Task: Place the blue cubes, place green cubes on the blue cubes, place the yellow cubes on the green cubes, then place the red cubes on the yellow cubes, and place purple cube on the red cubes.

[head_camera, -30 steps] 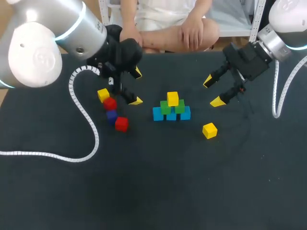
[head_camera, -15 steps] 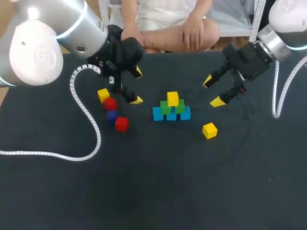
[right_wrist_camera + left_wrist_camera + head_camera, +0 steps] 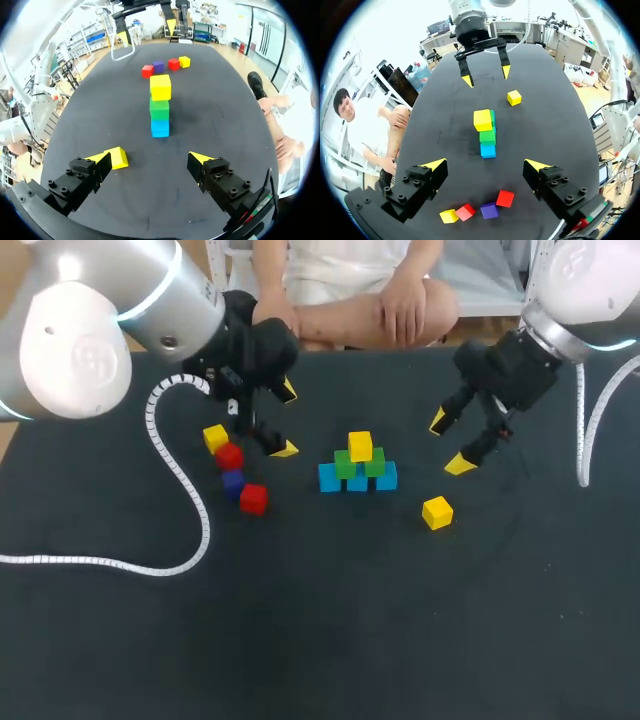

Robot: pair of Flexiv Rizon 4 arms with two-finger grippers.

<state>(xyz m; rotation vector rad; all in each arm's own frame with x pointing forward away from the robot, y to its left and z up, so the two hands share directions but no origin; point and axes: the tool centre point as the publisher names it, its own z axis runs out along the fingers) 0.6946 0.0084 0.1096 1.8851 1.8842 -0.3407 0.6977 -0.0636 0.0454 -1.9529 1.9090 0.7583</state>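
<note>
A pyramid stands mid-table: three blue cubes (image 3: 357,481), two green cubes (image 3: 345,464) on them and one yellow cube (image 3: 360,446) on top. A loose yellow cube (image 3: 436,512) lies to its right, just in front of my open right gripper (image 3: 449,442); in the right wrist view this yellow cube (image 3: 118,157) sits beside one finger of the right gripper (image 3: 149,158). To the left lie a yellow cube (image 3: 215,438), a red cube (image 3: 229,456), a purple cube (image 3: 233,481) and another red cube (image 3: 253,499). My left gripper (image 3: 287,420) hovers open beside them, empty (image 3: 486,165).
A white coiled cable (image 3: 180,490) from my left arm trails over the table's left side, curving past the loose cubes. Bare black tabletop (image 3: 330,620) stretches across the front half.
My right gripper has shifted slightly forward and down toward the loose yellow cube. The left arm and all cubes have stayed put.
</note>
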